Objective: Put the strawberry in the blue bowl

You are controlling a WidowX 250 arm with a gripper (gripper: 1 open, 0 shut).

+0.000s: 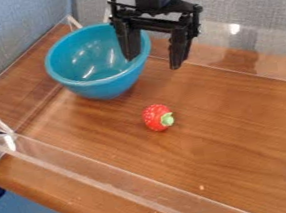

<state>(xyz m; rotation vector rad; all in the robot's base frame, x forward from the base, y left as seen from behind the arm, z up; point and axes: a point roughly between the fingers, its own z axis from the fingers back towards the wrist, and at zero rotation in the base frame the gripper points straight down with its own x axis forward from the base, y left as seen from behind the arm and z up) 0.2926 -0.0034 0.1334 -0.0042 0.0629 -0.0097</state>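
A small red strawberry [159, 117] with a green cap lies on the wooden table, near the middle. The blue bowl [96, 63] stands upright at the back left, with nothing visible inside it. My gripper [154, 48] hangs pointing down above the table, just right of the bowl's rim and behind the strawberry. Its two black fingers stand wide apart, open, with nothing between them. One finger overlaps the bowl's right edge in this view; the other hangs over bare wood.
A low clear plastic wall [37, 145] rings the work area, with its corner at the left. The wooden table [233, 146] stretches to the right and front. A grey-blue backdrop stands behind.
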